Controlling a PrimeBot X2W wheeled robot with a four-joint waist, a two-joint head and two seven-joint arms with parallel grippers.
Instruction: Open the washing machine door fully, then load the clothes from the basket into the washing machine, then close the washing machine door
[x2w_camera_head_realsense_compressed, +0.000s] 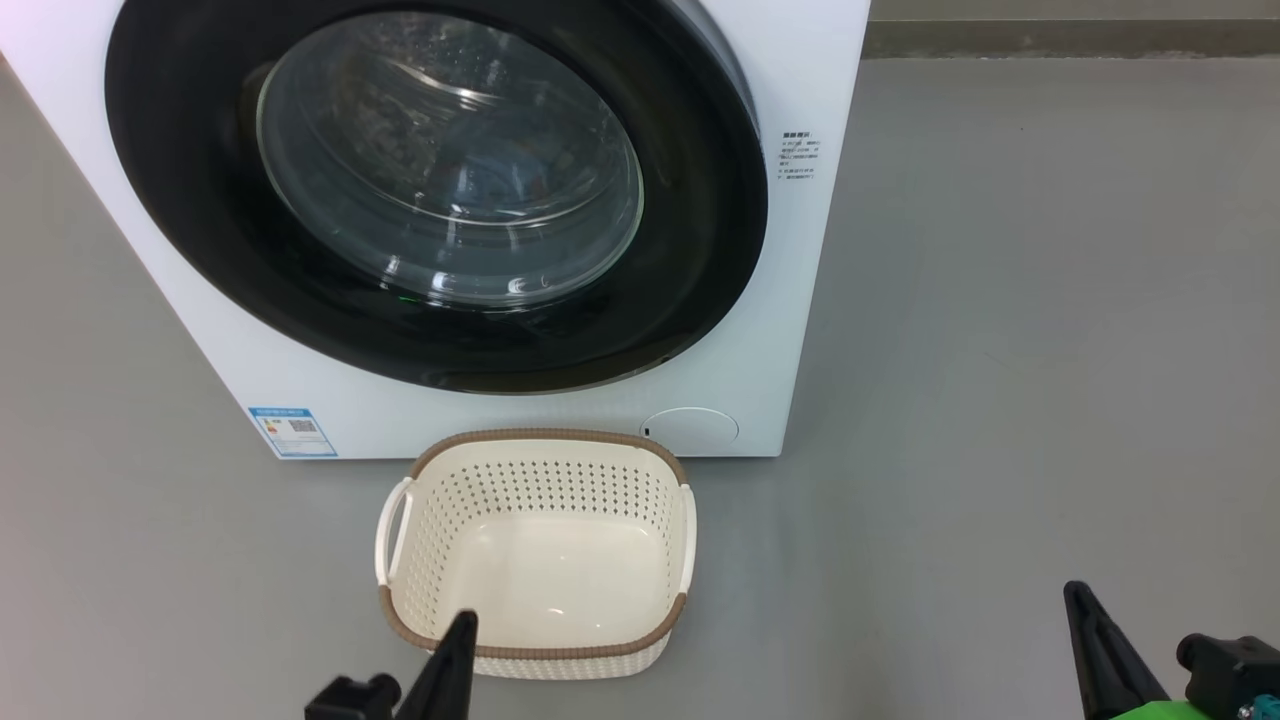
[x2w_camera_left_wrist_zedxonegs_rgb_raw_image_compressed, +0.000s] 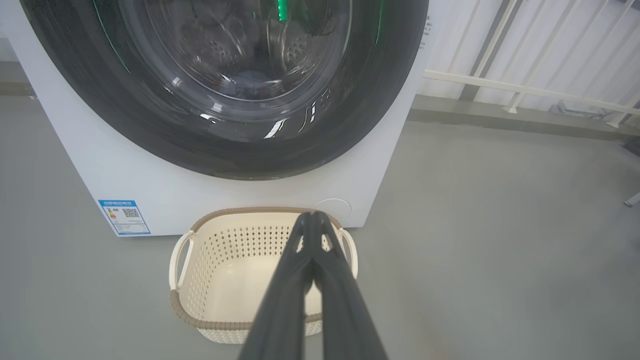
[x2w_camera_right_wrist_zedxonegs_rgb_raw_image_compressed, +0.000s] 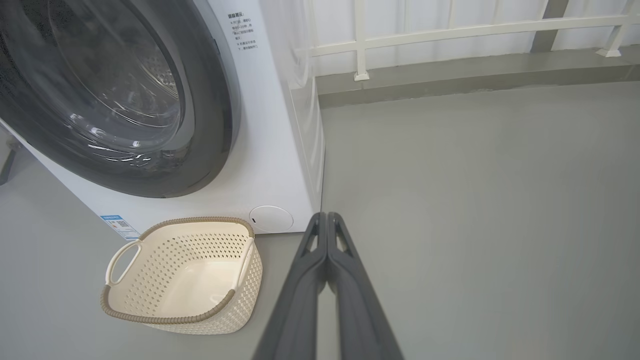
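The white washing machine (x2w_camera_head_realsense_compressed: 520, 420) stands ahead with its door (x2w_camera_head_realsense_compressed: 180, 200) closed, black rim flat against the front. Through the glass a dim blue patch with a bit of orange (x2w_camera_head_realsense_compressed: 505, 190) lies low in the drum; it looks like the clothes. The cream basket (x2w_camera_head_realsense_compressed: 545, 437) sits on the floor just before the machine with nothing in it. My left gripper (x2w_camera_head_realsense_compressed: 461, 624) hovers over the basket's near rim, fingers pressed together (x2w_camera_left_wrist_zedxonegs_rgb_raw_image_compressed: 312, 216). Well to the basket's right, my right gripper (x2w_camera_head_realsense_compressed: 1075, 596) hangs over bare floor, also shut (x2w_camera_right_wrist_zedxonegs_rgb_raw_image_compressed: 326, 216), holding nothing.
Grey floor (x2w_camera_head_realsense_compressed: 1000, 400) stretches to the machine's right. A white railing (x2w_camera_right_wrist_zedxonegs_rgb_raw_image_compressed: 450, 32) on a raised kerb runs behind it. A blue label sticker (x2w_camera_head_realsense_compressed: 292, 430) and a round filter cap (x2w_camera_head_realsense_compressed: 690, 427) mark the machine's lower front.
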